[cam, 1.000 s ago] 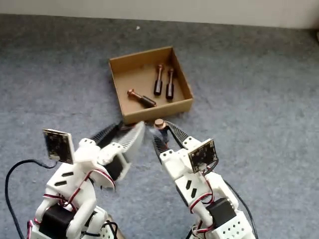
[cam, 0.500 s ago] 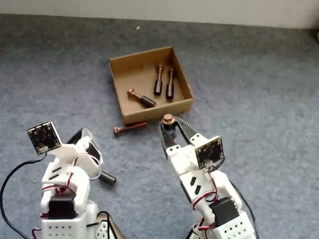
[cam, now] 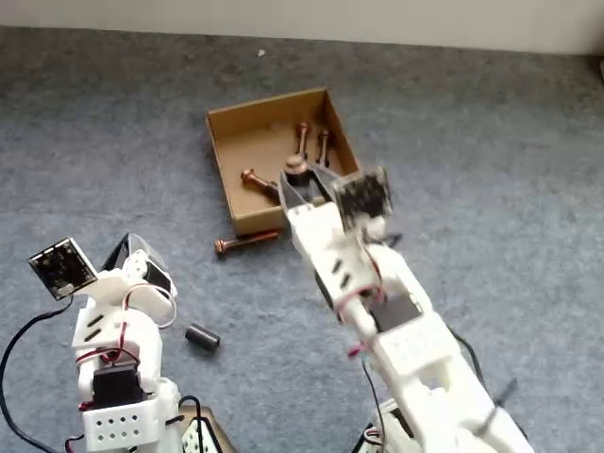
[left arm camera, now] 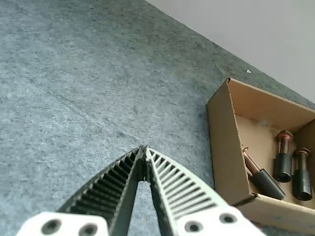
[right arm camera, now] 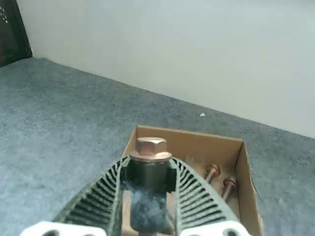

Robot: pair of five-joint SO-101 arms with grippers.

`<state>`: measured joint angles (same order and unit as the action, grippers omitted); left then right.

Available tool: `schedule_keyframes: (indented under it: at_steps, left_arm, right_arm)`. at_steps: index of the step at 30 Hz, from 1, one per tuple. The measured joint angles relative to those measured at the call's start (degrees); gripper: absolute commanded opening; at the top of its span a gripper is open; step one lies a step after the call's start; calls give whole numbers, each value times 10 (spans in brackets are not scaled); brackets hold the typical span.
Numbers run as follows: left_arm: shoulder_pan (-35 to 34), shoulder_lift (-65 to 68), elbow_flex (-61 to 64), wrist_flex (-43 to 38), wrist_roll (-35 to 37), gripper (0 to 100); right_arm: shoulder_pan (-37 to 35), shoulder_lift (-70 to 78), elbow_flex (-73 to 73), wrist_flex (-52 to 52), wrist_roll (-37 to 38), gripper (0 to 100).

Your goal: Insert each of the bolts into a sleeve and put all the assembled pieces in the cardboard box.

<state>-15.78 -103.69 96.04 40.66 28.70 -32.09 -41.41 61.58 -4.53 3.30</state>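
My right gripper [cam: 298, 179] is shut on an assembled piece [right arm camera: 147, 169], a copper bolt head atop a dark sleeve, held over the near part of the cardboard box [cam: 222, 127]. Three assembled pieces lie inside the box [right arm camera: 236, 147]: two side by side [cam: 311, 146] and one slanted [cam: 255, 179]. A bare copper bolt [cam: 245, 243] lies on the carpet just in front of the box. A loose black sleeve [cam: 202, 337] lies nearer the arms' bases. My left gripper [left arm camera: 144, 150] is shut with nothing in it, drawn back at the lower left, apart from both loose parts.
Grey carpet covers the table [cam: 491, 160]. A pale wall [cam: 377, 19] runs along the far edge. Open carpet lies to the left and right of the box.
My right arm has carried the assembled piece forward from in front of the box to above it. My left arm pulled back and left, exposing the bare bolt and loose sleeve.
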Motion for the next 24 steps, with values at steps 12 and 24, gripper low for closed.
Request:
schedule_keyframes:
  at_steps: [12, 24]
  left_arm:
    - [0, 0, 0, 0, 0, 24]
    - [-19, 0, 0, -3, 0, 24]
  right_arm:
    - [52, 395, -146, -204, 0, 99]
    - [59, 347, -194, -114, -1, 170]
